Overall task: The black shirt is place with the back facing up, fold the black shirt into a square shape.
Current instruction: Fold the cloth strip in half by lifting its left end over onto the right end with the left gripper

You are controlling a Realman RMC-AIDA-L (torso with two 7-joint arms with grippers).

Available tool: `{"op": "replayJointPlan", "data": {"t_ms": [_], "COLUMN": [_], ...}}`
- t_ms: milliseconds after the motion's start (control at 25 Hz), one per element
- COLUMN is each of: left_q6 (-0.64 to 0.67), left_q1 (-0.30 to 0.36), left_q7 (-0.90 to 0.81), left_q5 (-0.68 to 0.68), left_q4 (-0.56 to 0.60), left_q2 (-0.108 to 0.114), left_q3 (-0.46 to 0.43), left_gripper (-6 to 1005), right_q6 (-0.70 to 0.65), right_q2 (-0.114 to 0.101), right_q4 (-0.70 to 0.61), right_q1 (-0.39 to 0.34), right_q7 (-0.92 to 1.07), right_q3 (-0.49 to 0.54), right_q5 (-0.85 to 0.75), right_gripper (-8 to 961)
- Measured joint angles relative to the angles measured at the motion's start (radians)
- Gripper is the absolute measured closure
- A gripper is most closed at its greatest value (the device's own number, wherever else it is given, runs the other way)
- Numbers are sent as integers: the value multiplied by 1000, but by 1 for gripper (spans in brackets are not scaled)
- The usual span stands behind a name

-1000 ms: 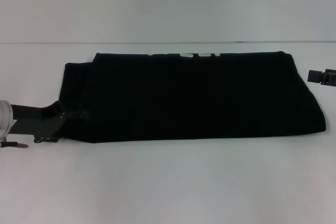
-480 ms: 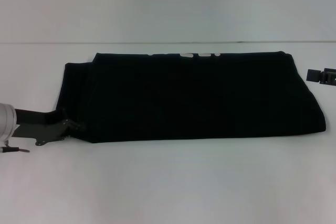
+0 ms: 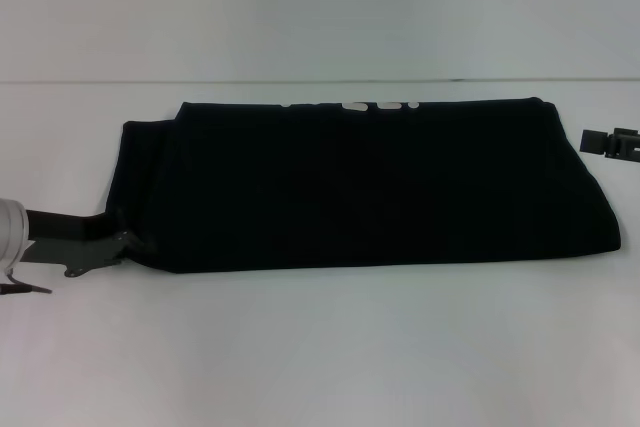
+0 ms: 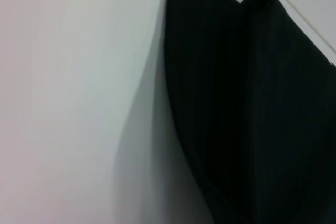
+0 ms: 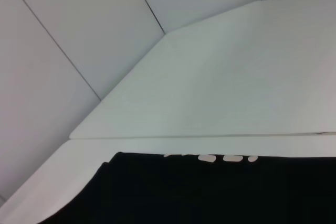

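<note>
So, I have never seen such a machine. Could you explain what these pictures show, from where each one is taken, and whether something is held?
This is a robot with two arms, each ending in a gripper. The wide picture comes from a camera on its head, looking down at a white table. On it lies the black shirt, already folded into a long band, with small white marks at its far edge. The left gripper is at the shirt's near left corner; it is just closing on the cloth. The right gripper is beside the shirt's right end, apart from it. The other two pictures come from cameras on the wrists.
</note>
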Motion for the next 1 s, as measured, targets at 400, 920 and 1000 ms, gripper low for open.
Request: {"op": "replayJointPlan", "data": {"t_ms": [400,920,1000], "left_q6": [37,179,217], "left_q1": [61,145,130], "left_q7": [112,203,204], "left_q5": [-1,111,102], "left_q4": [110,283,295], "left_q2": [11,69,77], "left_q3": [-7,-229,-236], "left_gripper": [934,899,894], "right_q6": [17,92,92], "right_q2": [27,54,54], "right_q4": [9,44,44], "right_q1": [-2,38,36], "right_q7": [0,-1,-1], "right_q3": [0,-7,-7], "right_q5": [90,95,95], "right_gripper": [23,22,22]}}
